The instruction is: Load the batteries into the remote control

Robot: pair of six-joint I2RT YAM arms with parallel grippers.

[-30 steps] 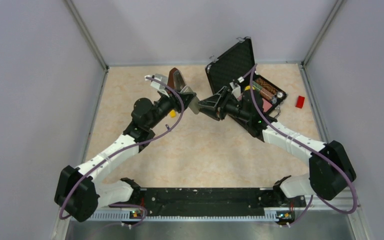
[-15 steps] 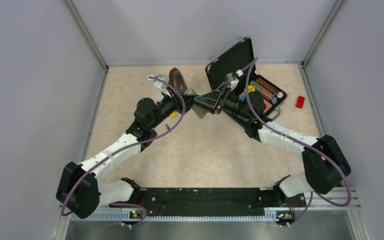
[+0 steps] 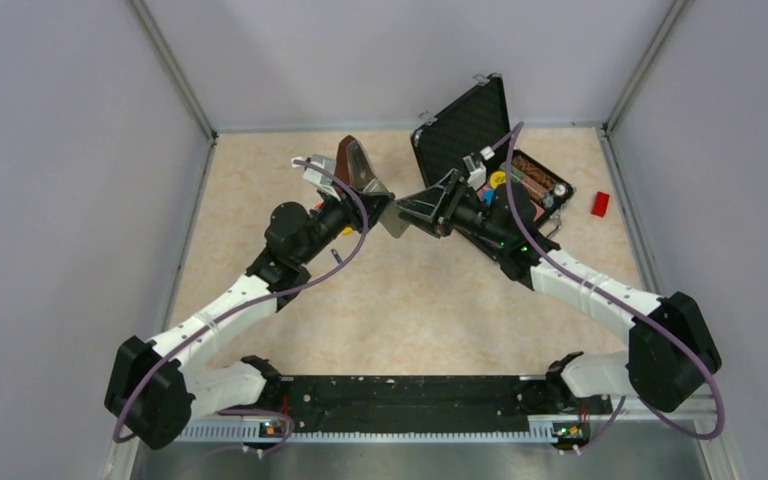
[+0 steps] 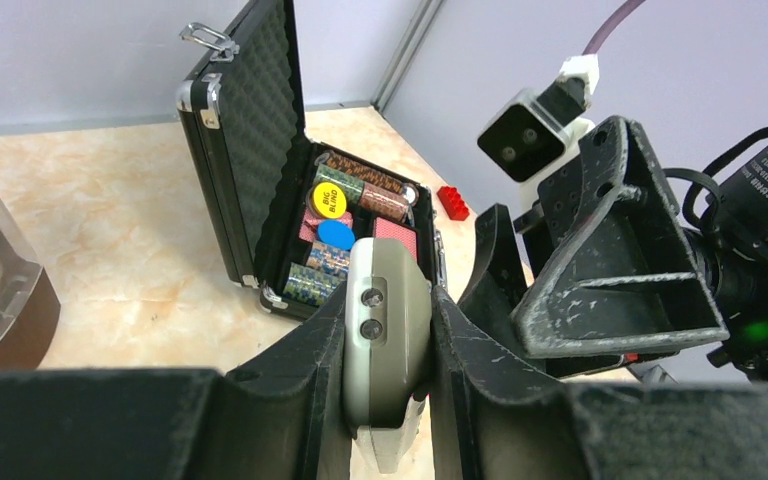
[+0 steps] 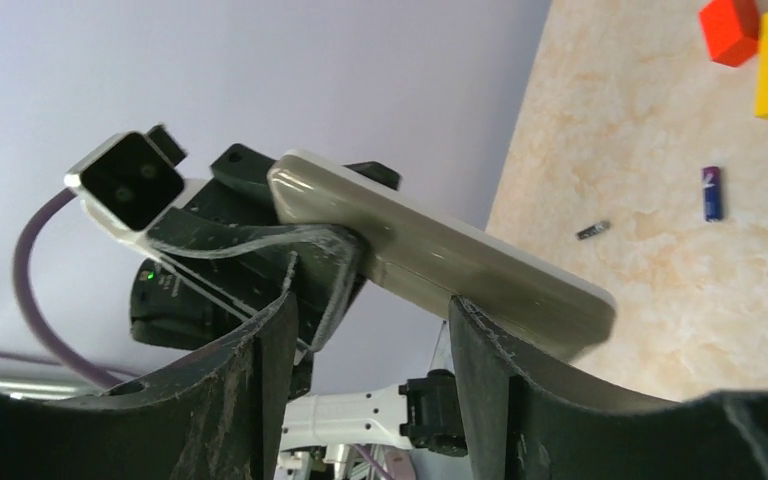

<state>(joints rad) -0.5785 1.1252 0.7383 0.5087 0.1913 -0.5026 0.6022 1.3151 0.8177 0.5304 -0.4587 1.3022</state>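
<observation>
remote control (image 4: 385, 330) is held clear of the table (image 3: 410, 310), in the air just beside the raised lid of the open black case (image 3: 465, 125). over the last second the right arm (image 3: 580, 285) has been swung in toward the remote and then eased back a little. the right gripper (image 5: 370, 300) is now set just at the remote's free end, with its jaws spread and nothing pinched; whether a pad touches the casing cannot be told. the left gripper (image 4: 388, 300) has been kept pressed onto the remote's front and back faces throughout, at the end farther from the case. this is judged to be work on the remote's back rather than a loading step, since no battery has been picked up. the remote's long axis is laid across the line of the left fingers, its free end pointed down and toward the front. the narrow end, with two dark round spots, is turned to the left wrist camera, and the buttoned front is hidden. the bluish-purple battery (image 5: 711, 192) and the dark grey battery (image 5: 592, 230) are left lying on the table, apart from each other, beyond the remote from the case.
</observation>
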